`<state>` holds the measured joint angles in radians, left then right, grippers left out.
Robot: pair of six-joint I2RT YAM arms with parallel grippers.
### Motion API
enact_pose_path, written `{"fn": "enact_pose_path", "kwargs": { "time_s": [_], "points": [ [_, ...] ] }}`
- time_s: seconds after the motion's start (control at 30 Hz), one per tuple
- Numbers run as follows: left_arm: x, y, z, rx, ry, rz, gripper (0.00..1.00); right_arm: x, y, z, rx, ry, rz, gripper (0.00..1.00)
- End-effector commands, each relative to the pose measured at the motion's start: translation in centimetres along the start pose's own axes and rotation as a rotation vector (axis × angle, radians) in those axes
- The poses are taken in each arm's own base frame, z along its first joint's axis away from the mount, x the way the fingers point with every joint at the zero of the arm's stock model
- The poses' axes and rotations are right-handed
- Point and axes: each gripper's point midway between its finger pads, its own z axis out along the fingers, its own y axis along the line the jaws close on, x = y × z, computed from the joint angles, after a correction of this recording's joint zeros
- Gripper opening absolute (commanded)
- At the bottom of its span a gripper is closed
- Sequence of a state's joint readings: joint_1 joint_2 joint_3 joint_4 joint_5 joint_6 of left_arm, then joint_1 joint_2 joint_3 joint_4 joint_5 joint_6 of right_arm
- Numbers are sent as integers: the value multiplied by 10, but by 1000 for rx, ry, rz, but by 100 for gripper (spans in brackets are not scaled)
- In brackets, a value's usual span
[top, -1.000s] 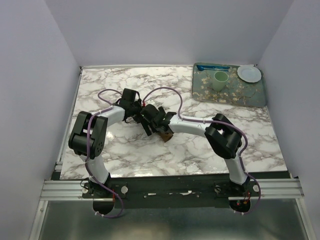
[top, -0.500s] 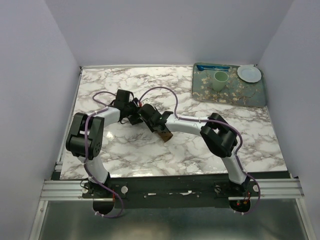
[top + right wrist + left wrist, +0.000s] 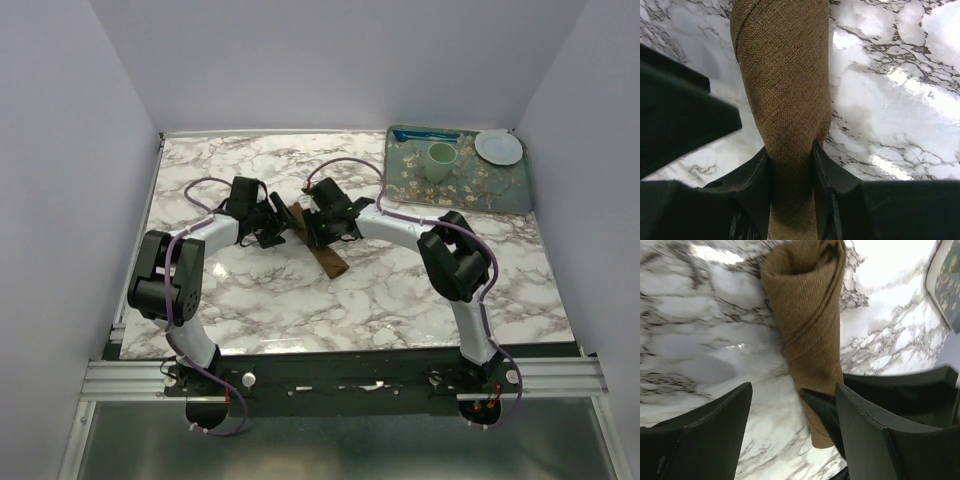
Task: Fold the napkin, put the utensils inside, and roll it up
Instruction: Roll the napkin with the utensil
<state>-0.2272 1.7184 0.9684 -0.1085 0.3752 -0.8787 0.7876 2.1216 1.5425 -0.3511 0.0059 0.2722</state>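
The napkin [image 3: 329, 260] lies on the marble table as a tight brown roll, running diagonally from far left to near right. My right gripper [image 3: 318, 228] is shut on the roll's middle, and in the right wrist view both fingers [image 3: 826, 170] press into the napkin's [image 3: 785, 75] cloth. My left gripper [image 3: 272, 228] stands open just left of the roll. In the left wrist view the napkin [image 3: 810, 320] shows through the gap between the left gripper's fingers [image 3: 715, 425], apart from them. No utensils show in the roll.
A patterned tray [image 3: 500, 190] sits at the far right corner with a green cup [image 3: 441, 160], a white saucer [image 3: 498, 147] and a bright blue plastic utensil [image 3: 425, 134]. The two wrists are close together over the table's middle.
My right gripper moved up along the roll toward the far side and closed on it. My left gripper opened and drew back to the left, off the napkin.
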Motion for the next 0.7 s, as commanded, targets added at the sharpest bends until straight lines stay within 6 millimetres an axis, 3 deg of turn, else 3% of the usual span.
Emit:
{"fn": "enact_pose_path", "kwargs": {
  "time_s": [0.0, 0.27, 0.67],
  "points": [
    [12, -17, 8, 21, 27, 44, 77, 20, 19, -11, -244, 118, 129, 38],
    [9, -22, 29, -26, 16, 54, 75, 19, 21, -12, -376, 151, 235, 36],
    [15, -18, 42, -84, 33, 61, 68, 20, 23, -14, -501, 174, 384, 36]
  ]
}}
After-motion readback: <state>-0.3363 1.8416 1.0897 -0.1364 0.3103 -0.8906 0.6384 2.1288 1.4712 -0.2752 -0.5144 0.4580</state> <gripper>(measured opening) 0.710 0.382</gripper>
